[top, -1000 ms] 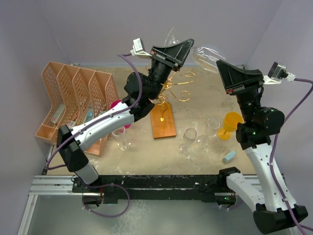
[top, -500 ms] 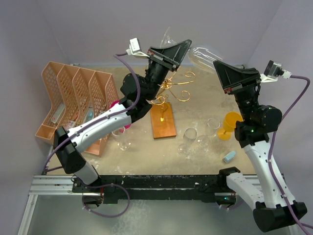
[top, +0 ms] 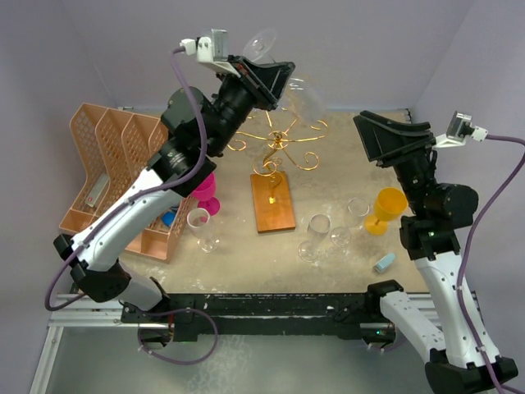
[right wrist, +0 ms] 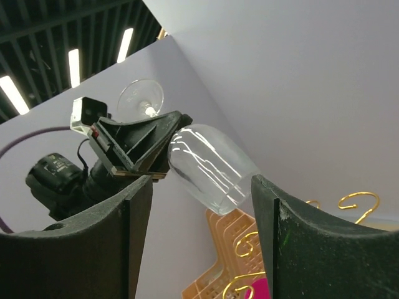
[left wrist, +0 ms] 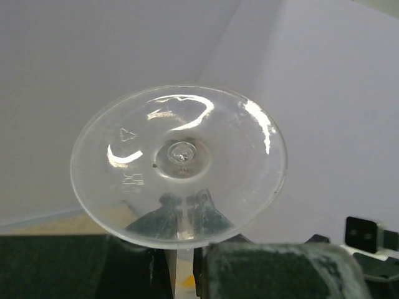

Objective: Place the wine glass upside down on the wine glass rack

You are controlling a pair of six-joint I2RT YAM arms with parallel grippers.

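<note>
Left gripper (top: 277,75): clamped on the stem of one wine glass (top: 305,97), held aloft and tilted, foot toward 10 o'clock, bowl toward 4 o'clock. It sits at 12 o'clock of the single wine glass rack (top: 277,146), clear of its wires.

Right gripper (top: 367,138): at the rack's 3 o'clock, fingers spread, empty.

On the table: three clear glasses (top: 317,231), one orange goblet (top: 387,205), one pink goblet (top: 205,190).

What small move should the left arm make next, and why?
Probably carry the wine glass left, still held high, away from the right gripper and the wine glass rack: the left jaws hold its stem, foot up, bowl tilted, above the rack.
</note>
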